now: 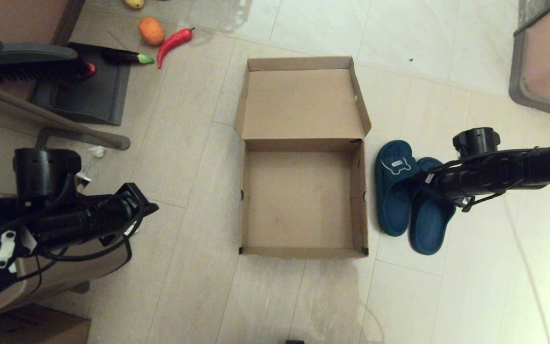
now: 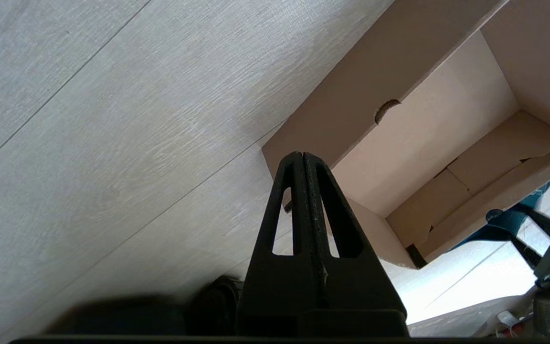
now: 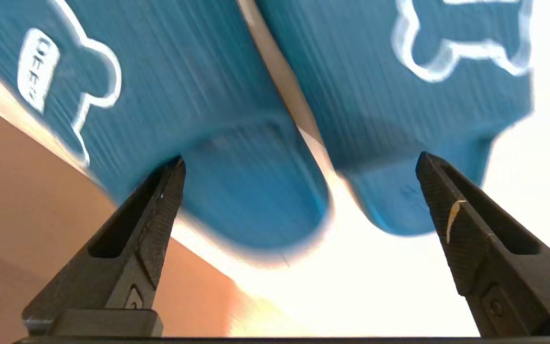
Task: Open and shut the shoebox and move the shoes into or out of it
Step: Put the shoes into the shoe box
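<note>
Directly below your right hand (image 3: 299, 165), fingers spread wide, the shoes (image 1: 411, 196) lie side by side on the floor, just beside the open, empty shoebox (image 1: 303, 200). They look light, soft and flexible: grip across both straps. Your left hand (image 2: 303, 157), pressed together, idles aside.

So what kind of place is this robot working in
Probably a room in a home, or one staged like it. The open shoebox and slippers sit on a pale tiled floor, with a dustpan and toy vegetables nearby.
</note>
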Controlling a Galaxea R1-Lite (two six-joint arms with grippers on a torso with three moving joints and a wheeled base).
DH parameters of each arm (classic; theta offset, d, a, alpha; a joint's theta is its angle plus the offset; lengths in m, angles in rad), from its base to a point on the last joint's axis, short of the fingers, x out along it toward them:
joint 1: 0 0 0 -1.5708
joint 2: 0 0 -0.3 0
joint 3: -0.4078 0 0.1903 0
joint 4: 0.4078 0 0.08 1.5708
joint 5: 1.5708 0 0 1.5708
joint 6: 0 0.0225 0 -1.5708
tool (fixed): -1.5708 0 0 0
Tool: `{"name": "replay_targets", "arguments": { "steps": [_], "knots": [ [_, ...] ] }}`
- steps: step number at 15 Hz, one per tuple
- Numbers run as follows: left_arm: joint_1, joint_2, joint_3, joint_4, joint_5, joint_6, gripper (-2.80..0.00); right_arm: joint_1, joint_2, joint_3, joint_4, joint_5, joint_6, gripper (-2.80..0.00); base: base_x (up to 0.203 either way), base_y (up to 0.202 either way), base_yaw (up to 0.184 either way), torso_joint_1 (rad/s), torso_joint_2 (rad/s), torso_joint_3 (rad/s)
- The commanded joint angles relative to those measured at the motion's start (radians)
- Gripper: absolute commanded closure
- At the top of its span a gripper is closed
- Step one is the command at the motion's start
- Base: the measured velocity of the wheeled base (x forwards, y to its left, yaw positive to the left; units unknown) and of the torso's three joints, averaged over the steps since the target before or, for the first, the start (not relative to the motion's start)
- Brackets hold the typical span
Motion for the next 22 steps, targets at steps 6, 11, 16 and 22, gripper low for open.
{"name": "replay_targets", "arguments": {
  "steps": [6, 11, 16, 22],
  "knots": [
    [-0.001, -0.037, 0.012, -0.001, -0.001, -0.002, 0.0, -0.02, -0.129, 0.157, 0.014, 0.082, -0.005, -2.8, 0.0, 0.0, 0.0, 0.0, 0.0, 0.0],
    [0.001, -0.074, 0.024, 0.009, 0.003, 0.002, 0.0, -0.031, -0.059, 0.098, 0.007, 0.139, 0.205, -2.8, 0.0, 0.0, 0.0, 0.0, 0.0, 0.0],
    [0.001, -0.089, 0.036, 0.01, 0.004, 0.004, 0.0, -0.034, 0.063, -0.077, 0.01, 0.142, 0.302, -2.8, 0.0, 0.0, 0.0, 0.0, 0.0, 0.0],
    [-0.001, -0.085, 0.036, 0.01, 0.004, 0.004, 0.0, -0.037, 0.106, -0.214, 0.037, 0.221, 0.446, -2.8, 0.0, 0.0, 0.0, 0.0, 0.0, 0.0]
  ]
}}
